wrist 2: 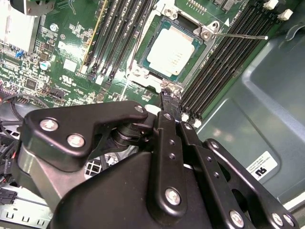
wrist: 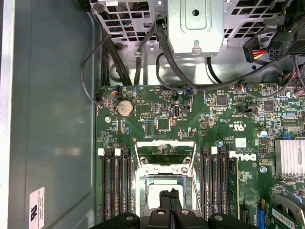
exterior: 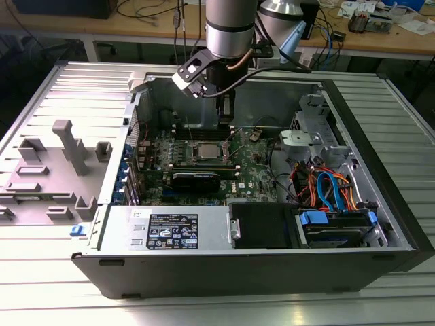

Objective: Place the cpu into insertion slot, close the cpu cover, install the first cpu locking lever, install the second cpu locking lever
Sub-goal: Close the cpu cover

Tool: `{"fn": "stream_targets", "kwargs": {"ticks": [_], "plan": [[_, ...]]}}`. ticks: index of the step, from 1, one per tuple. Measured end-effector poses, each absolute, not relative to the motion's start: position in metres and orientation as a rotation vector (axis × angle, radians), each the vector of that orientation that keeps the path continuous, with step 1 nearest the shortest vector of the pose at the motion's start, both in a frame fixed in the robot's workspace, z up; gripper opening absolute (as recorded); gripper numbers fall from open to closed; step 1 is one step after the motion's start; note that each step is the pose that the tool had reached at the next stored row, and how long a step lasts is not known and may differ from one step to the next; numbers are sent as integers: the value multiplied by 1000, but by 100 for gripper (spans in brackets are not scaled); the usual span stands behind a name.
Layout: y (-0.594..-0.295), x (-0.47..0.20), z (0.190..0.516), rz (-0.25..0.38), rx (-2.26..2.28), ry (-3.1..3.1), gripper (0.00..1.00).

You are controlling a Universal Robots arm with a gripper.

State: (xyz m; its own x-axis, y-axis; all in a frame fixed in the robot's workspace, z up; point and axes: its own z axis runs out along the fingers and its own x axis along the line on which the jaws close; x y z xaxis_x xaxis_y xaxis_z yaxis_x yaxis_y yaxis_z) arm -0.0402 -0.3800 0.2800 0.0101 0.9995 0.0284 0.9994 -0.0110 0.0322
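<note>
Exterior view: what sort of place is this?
Probably a robotics lab or workshop: an open desktop computer case on a slatted metal table, a robot arm over it, a cable-strewn wooden workbench behind.

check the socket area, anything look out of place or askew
One thing: a thin metal lever juts sideways from the insertion slot across the memory strips, not tucked along the rim. The cpu lies square in the slot, and nothing looks damaged.
</note>
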Motion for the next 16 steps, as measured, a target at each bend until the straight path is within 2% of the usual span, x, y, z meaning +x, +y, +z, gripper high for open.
{"fn": "stream_targets", "kwargs": {"ticks": [16], "plan": [[-380, -31, 280, 67, 2231, 2207, 11]]}}
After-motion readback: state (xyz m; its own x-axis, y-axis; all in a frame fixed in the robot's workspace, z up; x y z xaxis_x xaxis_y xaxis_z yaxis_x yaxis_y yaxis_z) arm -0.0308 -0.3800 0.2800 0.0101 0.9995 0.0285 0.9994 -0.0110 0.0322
